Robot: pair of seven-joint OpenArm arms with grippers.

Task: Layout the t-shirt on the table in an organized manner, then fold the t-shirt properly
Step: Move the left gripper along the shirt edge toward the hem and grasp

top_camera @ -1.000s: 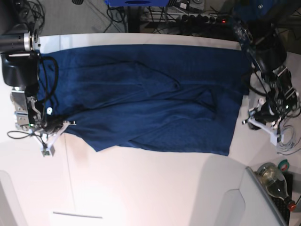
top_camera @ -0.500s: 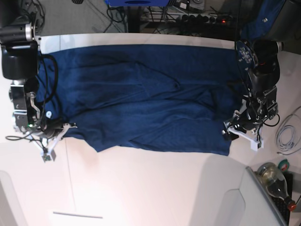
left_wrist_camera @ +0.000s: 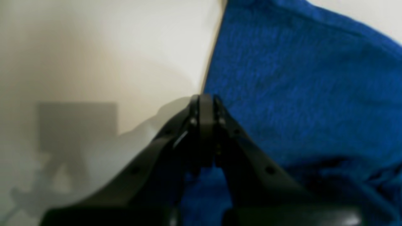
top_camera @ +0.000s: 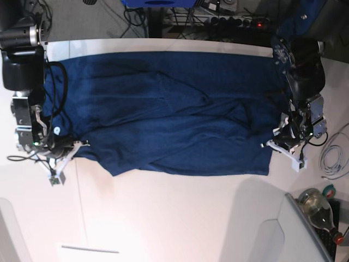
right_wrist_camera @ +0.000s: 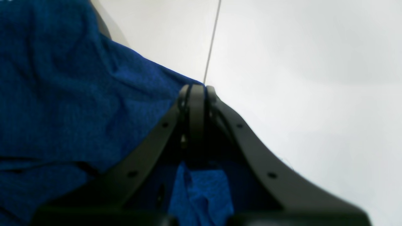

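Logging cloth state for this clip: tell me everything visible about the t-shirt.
The t-shirt is plain dark navy soft cloth, no print, spread wide across the white table with creases and a diagonal fold near its middle. Its near edge is uneven. The right gripper has its jaws shut on one end corner, cloth bunched behind them; the left gripper is shut at the opposite edge.

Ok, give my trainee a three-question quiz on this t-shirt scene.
1. True or false: the left gripper is shut at the t-shirt's edge.
2. What does the right gripper pinch?
A. cable
B. t-shirt cloth
C. nothing
3. Which item stands at the base view's lower right corner, off the table?

Key: 1 true; 2 B; 3 a glass bottle.
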